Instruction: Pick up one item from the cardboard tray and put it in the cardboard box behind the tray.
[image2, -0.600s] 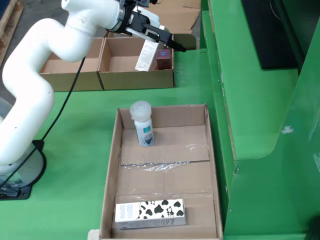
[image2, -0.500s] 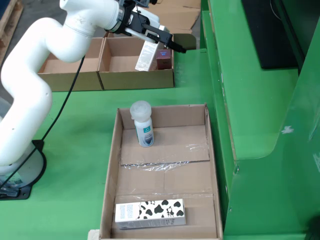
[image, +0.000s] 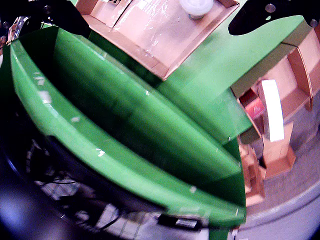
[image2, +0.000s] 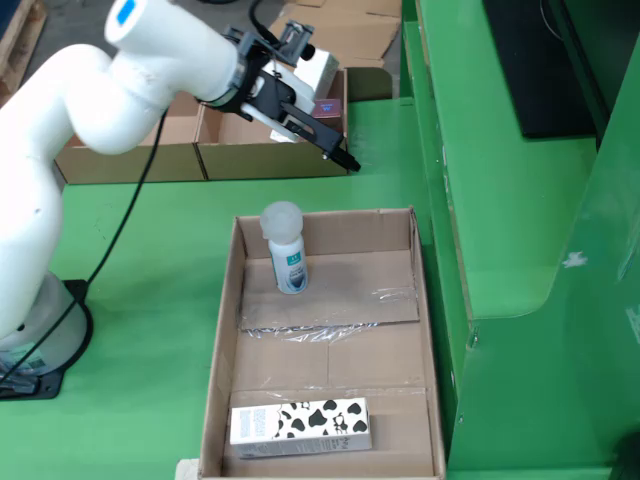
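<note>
In the tray (image2: 425, 330) on the green table (image2: 150, 300), the bottle (image2: 286, 250) and milk carton (image2: 300, 428) wait unpicked; the pincer (image2: 345, 160) hovers by the box (image2: 270, 160), looking wide open, empty.

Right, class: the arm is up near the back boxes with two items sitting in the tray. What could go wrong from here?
1. The bottle stands upright on loose plastic film; a sideways nudge may topple it.
2. The cow-print carton lies flat against the cardboard tray front wall, leaving little room for fingers.
3. The gripper hangs close over the box edge and could clip it when descending.
</note>
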